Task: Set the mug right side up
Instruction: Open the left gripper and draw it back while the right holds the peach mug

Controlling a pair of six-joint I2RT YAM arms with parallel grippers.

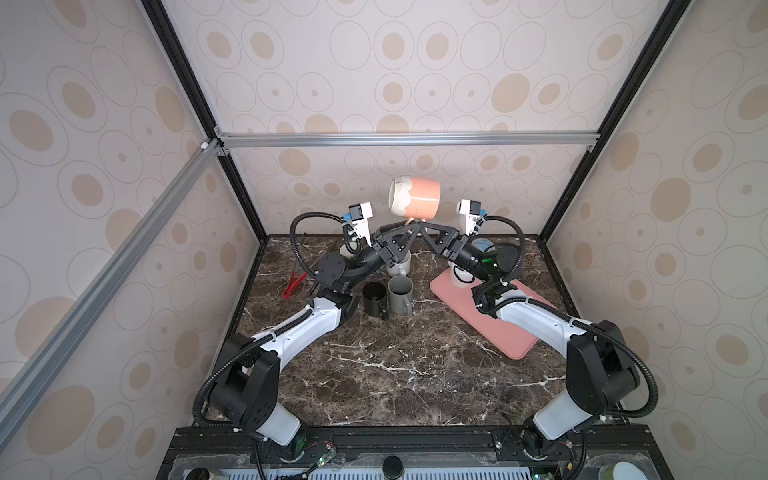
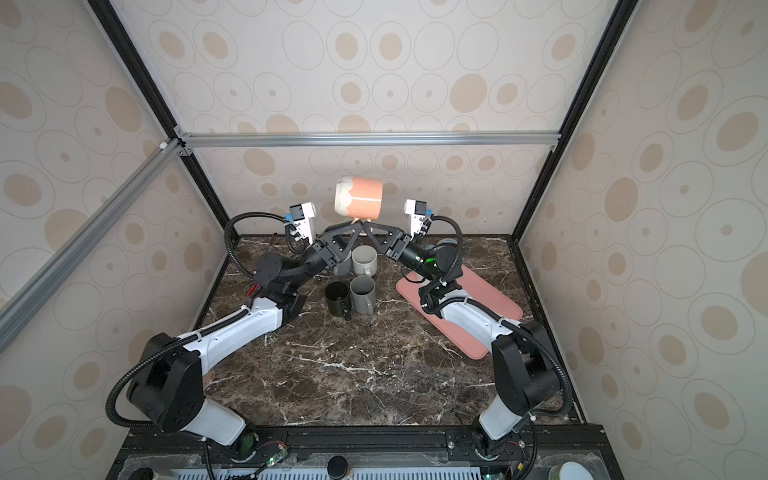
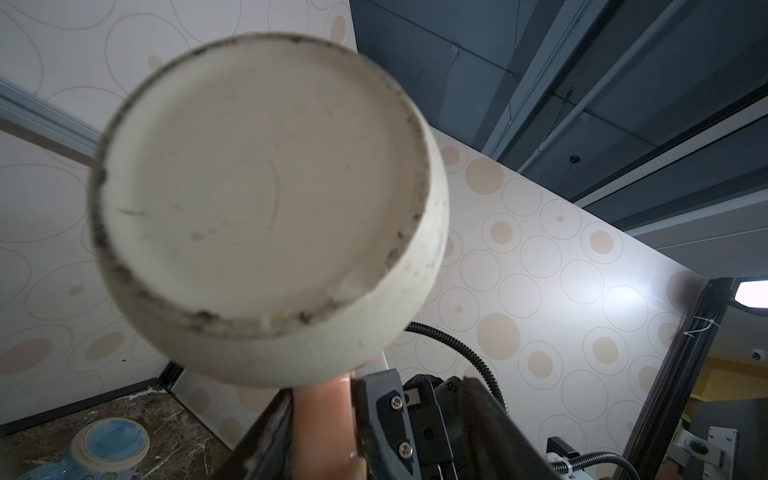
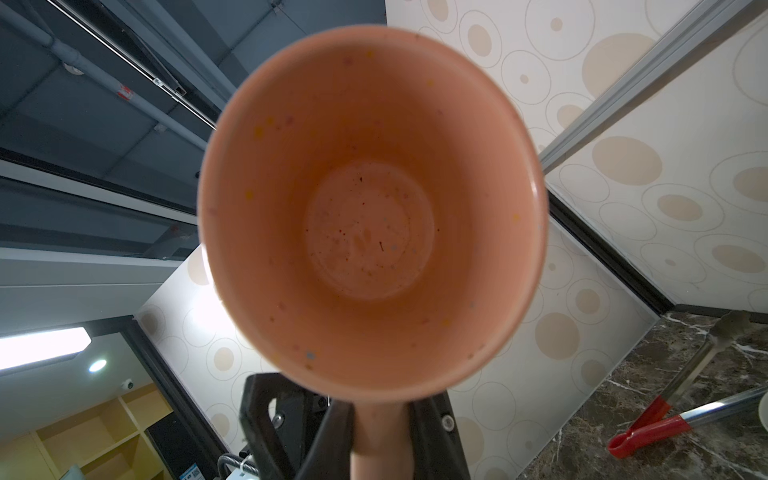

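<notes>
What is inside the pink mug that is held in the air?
Nothing: the right wrist view shows the pink mug empty, only speckled glaze on its bottom. No part of the inside is covered.

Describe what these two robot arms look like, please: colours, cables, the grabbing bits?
The left arm and right arm match: white shells between chunky black joints, black ribbed hoses looping alongside. Each wrist carries a small white camera with a blue plug. The left pincer and right pincer are black triangular frames with cut-outs. A green light glows on the right arm.
</notes>
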